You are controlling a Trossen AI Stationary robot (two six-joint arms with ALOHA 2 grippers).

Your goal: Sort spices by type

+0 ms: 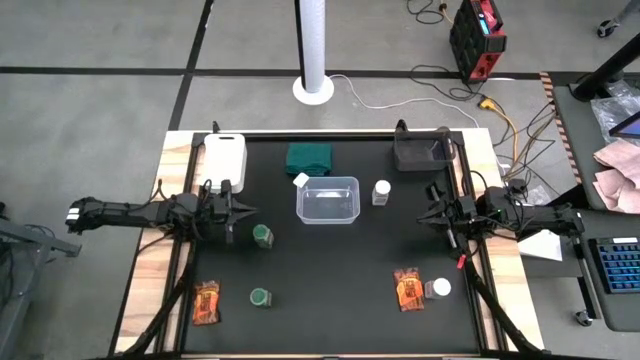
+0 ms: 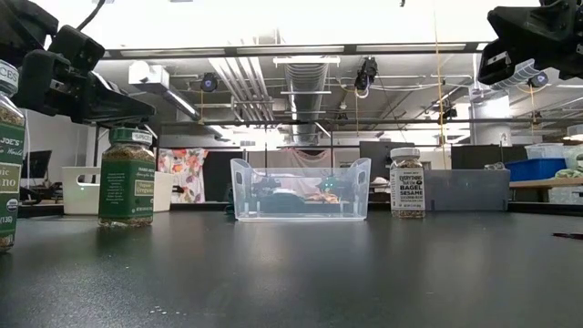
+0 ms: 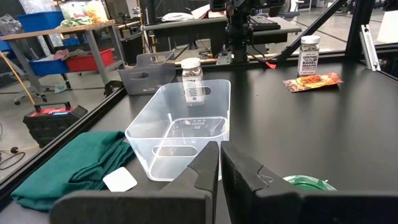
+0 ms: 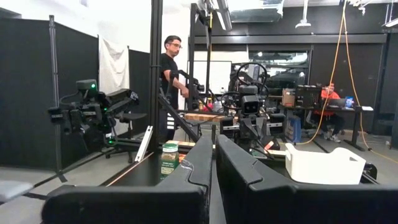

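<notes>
Left pincer (image 1: pixel 243 211): fingers pressed together, nothing held; it hangs above the table's left side, just beside a green-lidded jar (image 1: pixel 262 235).
Right pincer (image 1: pixel 428 215): also closed and empty, over the right edge of the black table (image 1: pixel 330 300), pointing inward.
Near edge: an orange-red packet (image 1: pixel 207 301) and a second green-lidded jar (image 1: pixel 259 297) lie at the front left; another orange-red packet (image 1: pixel 408 288) touches or nearly touches a white-lidded jar (image 1: pixel 438 289) at the front right.
Open room: the front centre, between those two pairs, is bare black surface.
Middle: clear bin (image 1: pixel 327 200), with a white-lidded jar (image 1: pixel 381 192) just beside its right wall and a small flat white square (image 1: pixel 301 180) at its back left corner.
Far edge: white bin (image 1: pixel 224 155), green cloth (image 1: pixel 311 157), dark tray (image 1: pixel 422 152).
Low view: jar labels show, and the bin (image 2: pixel 301 191) stands well beyond the green-lidded jars.
Right wrist view only: a person (image 4: pixel 169 74) stands in the room beyond the table.
</notes>
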